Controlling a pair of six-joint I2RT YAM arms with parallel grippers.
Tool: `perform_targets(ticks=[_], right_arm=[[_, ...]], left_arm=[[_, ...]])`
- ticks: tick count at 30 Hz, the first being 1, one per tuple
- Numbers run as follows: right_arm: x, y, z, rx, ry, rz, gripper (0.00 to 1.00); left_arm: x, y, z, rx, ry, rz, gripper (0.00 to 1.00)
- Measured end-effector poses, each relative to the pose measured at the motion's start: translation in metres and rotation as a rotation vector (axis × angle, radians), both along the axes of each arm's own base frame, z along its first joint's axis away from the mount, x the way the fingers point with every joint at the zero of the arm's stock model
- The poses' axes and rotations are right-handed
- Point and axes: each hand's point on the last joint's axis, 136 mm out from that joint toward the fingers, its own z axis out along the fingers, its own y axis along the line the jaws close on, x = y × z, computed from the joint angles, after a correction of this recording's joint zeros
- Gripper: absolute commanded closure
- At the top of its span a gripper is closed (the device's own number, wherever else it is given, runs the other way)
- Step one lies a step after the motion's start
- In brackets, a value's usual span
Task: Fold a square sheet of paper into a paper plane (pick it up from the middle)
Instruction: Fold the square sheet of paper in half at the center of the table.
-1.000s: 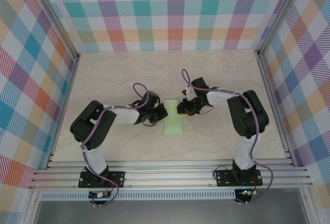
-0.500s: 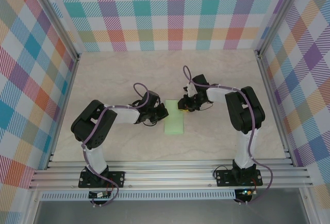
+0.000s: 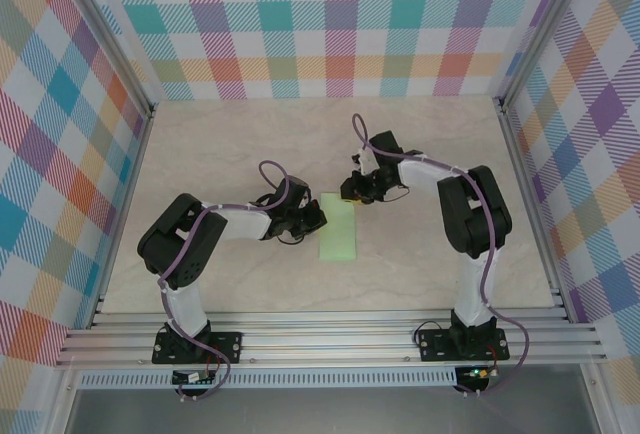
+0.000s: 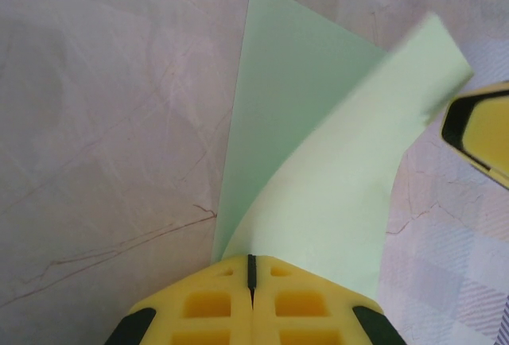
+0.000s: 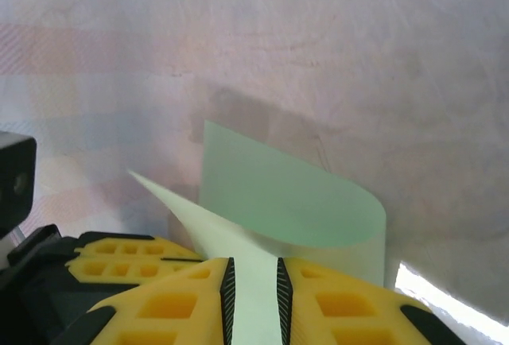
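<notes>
On the desk (image 3: 200, 154), the right gripper (image 3: 351, 192), pinching the square sheet of paper (image 3: 338, 236), has drawn its flap back; the left gripper (image 3: 317, 218), pressed together, anchors the fold.

**Q:** What encloses the work surface?
**A:** Walls (image 3: 340, 24) printed in a multicoloured plaid stand along the far edge and both side edges of the table (image 3: 230, 144).
**Q:** And the table top?
**A:** Pale and marble-like, with faint brownish veins, under soft, even light. Silver metal posts (image 3: 103, 34) slant up from the two far corners. Ribbed metal rails (image 3: 330, 339) run along the near edge.
</notes>
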Motion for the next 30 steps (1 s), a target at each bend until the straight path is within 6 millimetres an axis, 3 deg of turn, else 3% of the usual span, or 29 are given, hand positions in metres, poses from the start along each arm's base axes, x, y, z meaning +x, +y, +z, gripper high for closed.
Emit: perform_targets(ticks=[6,13,21,27,30], right_arm=[[0.000,-0.005,-0.026,-0.022,0.053,-0.010,0.77],[0.004,-0.007,-0.021,-0.024,0.058,-0.016,0.76],[0.022,-0.012,-0.007,0.001,0.025,-0.040,0.76],[0.021,-0.014,-0.025,0.009,0.076,-0.050,0.76],[0.025,-0.017,-0.024,0.016,0.077,-0.058,0.76]], left_arm=[[0.000,0.000,0.000,0.000,0.000,0.000,1.00],[0.000,0.000,0.000,0.000,-0.001,0.000,1.00],[0.000,0.000,0.000,0.000,-0.001,0.000,1.00],[0.000,0.000,0.000,0.001,-0.001,-0.001,1.00],[0.000,0.000,0.000,0.001,-0.002,-0.003,1.00]])
